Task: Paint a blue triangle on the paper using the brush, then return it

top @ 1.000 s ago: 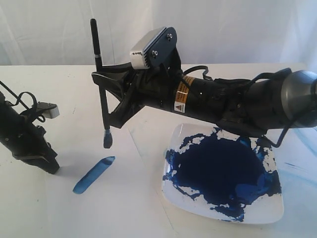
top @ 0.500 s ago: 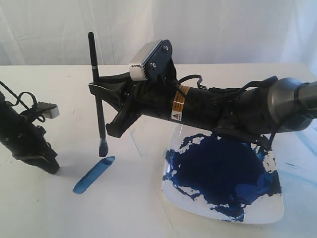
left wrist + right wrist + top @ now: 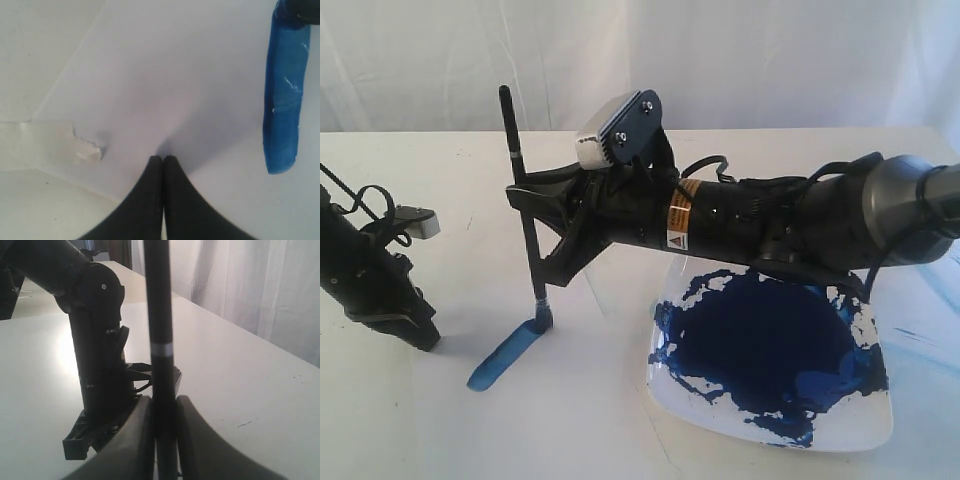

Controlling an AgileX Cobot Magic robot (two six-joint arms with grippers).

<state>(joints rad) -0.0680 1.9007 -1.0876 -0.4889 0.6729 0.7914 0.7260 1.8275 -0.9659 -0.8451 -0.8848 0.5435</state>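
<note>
My right gripper (image 3: 527, 225) is shut on the black handle of the brush (image 3: 525, 230), which stands almost upright. Its blue tip (image 3: 541, 318) touches the far end of a single straight blue stroke (image 3: 510, 350) on the white paper (image 3: 570, 400). No blue triangle shows. The right wrist view has the brush (image 3: 160, 315) clamped between the right gripper's (image 3: 165, 405) fingers. My left gripper (image 3: 425, 340) rests shut on the paper to the left of the stroke. In the left wrist view the left gripper (image 3: 163, 159) has its fingers pressed together and holds nothing, with the stroke (image 3: 283, 100) beside it.
A white square plate (image 3: 860, 440) holding a dark blue paint pool (image 3: 770, 340) sits at the right under my right arm. A strip of tape (image 3: 75, 145) holds a paper corner. A white curtain hangs behind the table.
The right gripper has lowered the brush and moved it slightly right. Its tip hung above the stroke's far end before and now touches it. The left arm has stayed still.
</note>
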